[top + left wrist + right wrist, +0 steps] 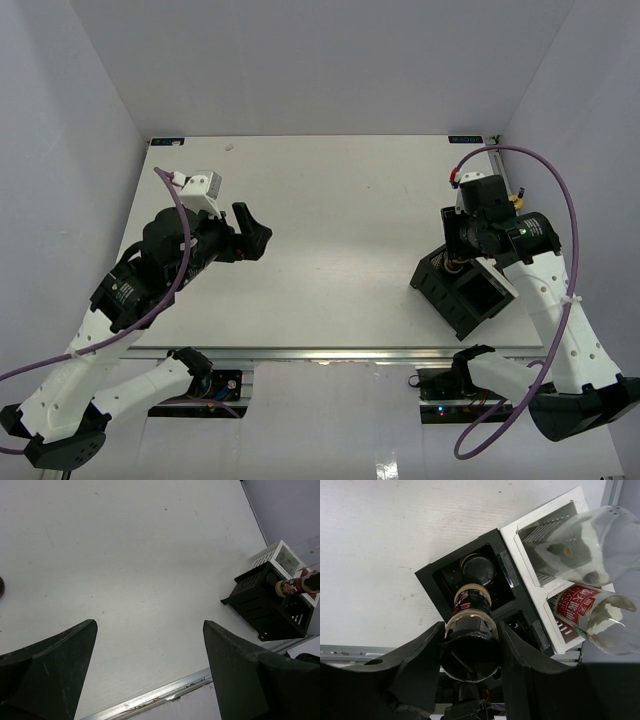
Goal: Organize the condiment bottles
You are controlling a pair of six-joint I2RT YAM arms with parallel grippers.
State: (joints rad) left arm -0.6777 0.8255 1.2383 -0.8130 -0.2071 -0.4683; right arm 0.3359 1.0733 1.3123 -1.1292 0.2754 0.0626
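Two arms work over the table (340, 200). The left arm is raised at the left side, and the left gripper (149, 625) has its fingers spread wide with nothing between them. The right arm bends down over the black box (432, 577) near the right front edge. The right gripper (470, 627) is clamped on the tall dark bottle (470, 655), which is tilted with its cap end pointing into a compartment. Its red-white label is unreadable. A clear bottle (580, 605) in the adjoining white box (540, 511) carries a red label with white characters, not legible.
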